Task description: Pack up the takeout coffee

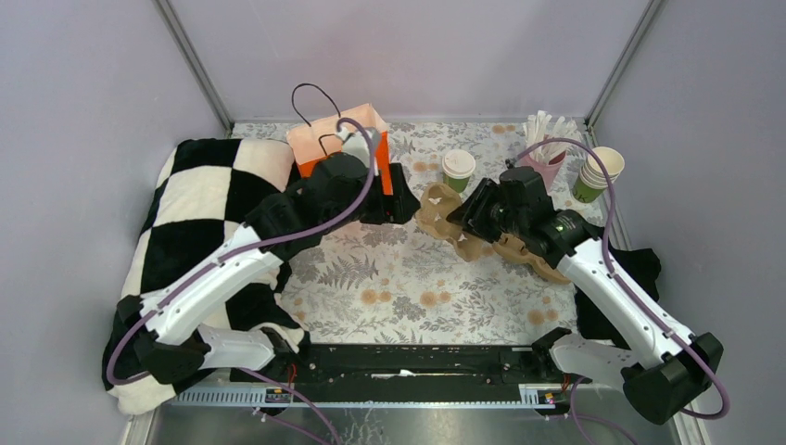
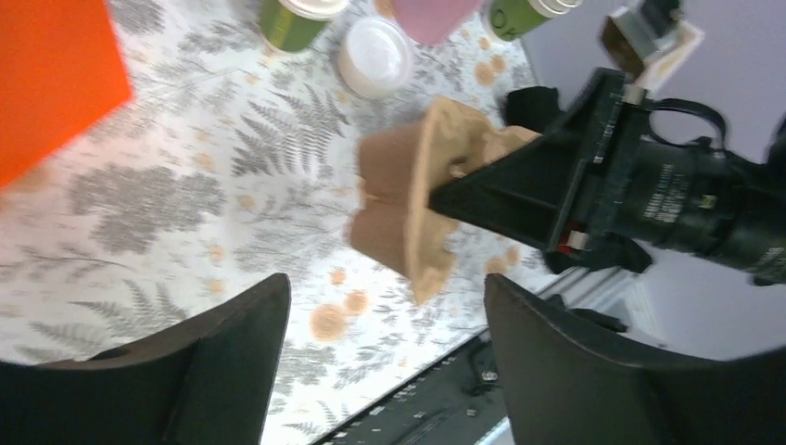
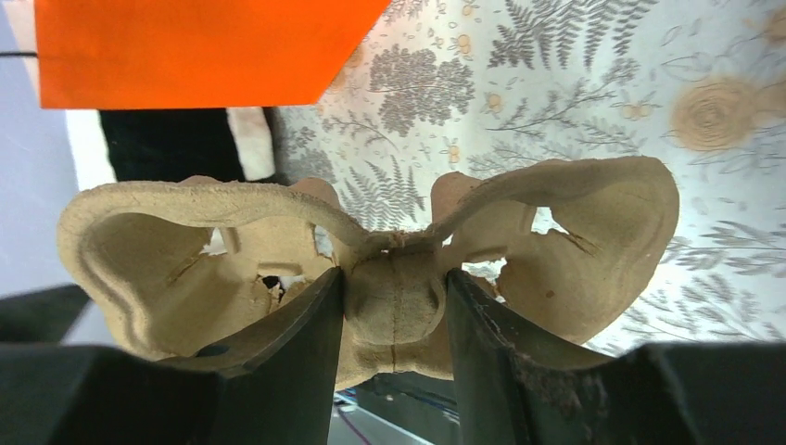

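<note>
Between the fingers of the right gripper (image 3: 394, 306) the brown pulp carrier (image 3: 139, 250) is being pinched by its centre post. The jaws are squeezing narrow onto it, and one cup hole is flaring out on each side of them. The carrier is hanging tilted on edge; whether its low end is touching the fern-print table (image 1: 408, 278) is hard to tell.

The left gripper (image 2: 385, 287) is hovering with its jaws spread wide and nothing between them. It is facing the carrier just ahead of its fingertips, with the orange bag (image 1: 338, 144) off to one side.

The takeout coffee (image 1: 458, 169) is standing upright on the table with its white lid on. It is sitting just beyond the right jaws' tips, near the carrier but apart from it, and outside both pairs of jaws. The stack of lidless cups (image 1: 593, 176) is standing well off behind the right jaws.
</note>
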